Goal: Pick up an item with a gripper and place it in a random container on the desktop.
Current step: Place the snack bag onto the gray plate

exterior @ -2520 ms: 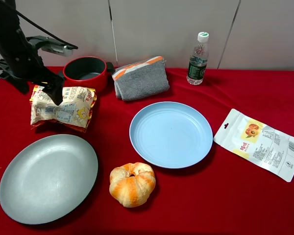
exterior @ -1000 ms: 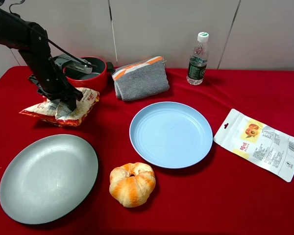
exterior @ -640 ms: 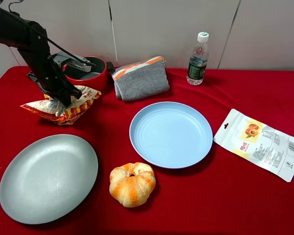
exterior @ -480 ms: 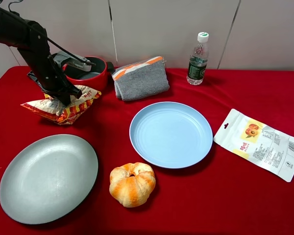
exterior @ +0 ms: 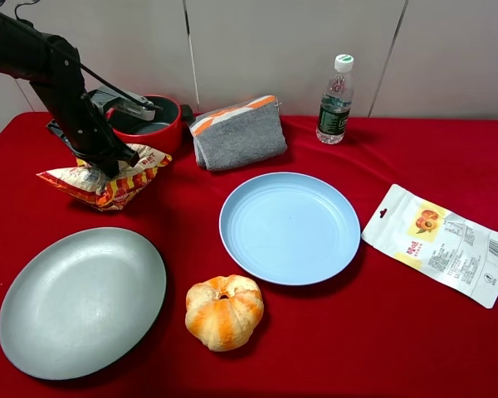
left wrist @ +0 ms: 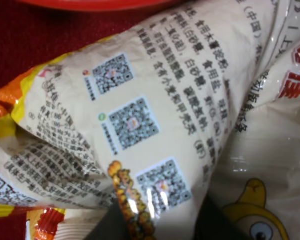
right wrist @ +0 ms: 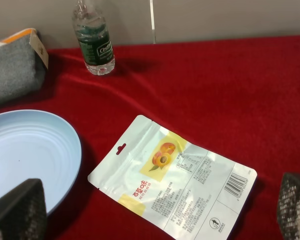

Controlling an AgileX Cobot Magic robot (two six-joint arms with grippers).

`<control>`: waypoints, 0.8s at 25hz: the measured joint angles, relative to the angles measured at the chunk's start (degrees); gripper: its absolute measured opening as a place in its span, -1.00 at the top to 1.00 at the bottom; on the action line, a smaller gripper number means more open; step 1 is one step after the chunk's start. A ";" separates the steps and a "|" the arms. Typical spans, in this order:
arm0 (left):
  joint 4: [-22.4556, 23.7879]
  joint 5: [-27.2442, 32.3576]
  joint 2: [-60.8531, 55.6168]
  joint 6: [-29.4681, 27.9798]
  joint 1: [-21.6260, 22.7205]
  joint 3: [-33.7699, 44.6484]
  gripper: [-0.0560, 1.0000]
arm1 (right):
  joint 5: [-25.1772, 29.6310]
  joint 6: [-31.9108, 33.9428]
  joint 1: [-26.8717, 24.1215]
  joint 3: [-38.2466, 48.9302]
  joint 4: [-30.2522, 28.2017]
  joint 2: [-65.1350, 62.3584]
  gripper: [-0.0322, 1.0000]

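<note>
Beside red pot (exterior: 154, 134): left gripper (exterior: 119, 164) is clamping the snack bag (exterior: 83, 181).
Over desktop (right wrist: 215, 100): right gripper (right wrist: 155, 207) is hanging wide short of white pouch (right wrist: 175, 190).

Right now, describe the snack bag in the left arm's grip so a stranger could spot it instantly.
On the red-clothed table, look to the far left corner by the red pot. Just in front of it, the left gripper pinches a crinkled cream snack bag. Unlike the flat white pouch with a fruit picture, it has red-and-yellow striped edges.
</note>
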 joint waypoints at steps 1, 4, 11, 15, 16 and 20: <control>0.00 -0.04 -0.08 0.00 0.00 0.00 0.62 | 0.00 0.00 0.00 0.00 0.00 0.00 -0.40; 0.00 -0.12 -0.74 0.00 0.00 0.00 0.71 | 0.00 0.00 0.00 0.00 0.00 0.00 -0.40; -0.16 0.19 -2.51 0.00 0.00 0.30 0.85 | 0.00 0.00 0.00 0.00 0.02 0.00 -0.40; -0.16 1.43 -3.47 0.00 0.00 0.55 0.87 | 0.00 0.00 0.00 0.00 0.02 0.00 -0.40; -0.16 1.92 -3.86 0.00 0.00 0.70 0.87 | 0.00 0.00 0.00 0.00 0.02 0.00 -0.40; 0.31 3.19 -5.60 0.00 0.00 0.70 0.88 | 0.00 0.00 0.00 0.00 0.02 0.00 -0.40</control>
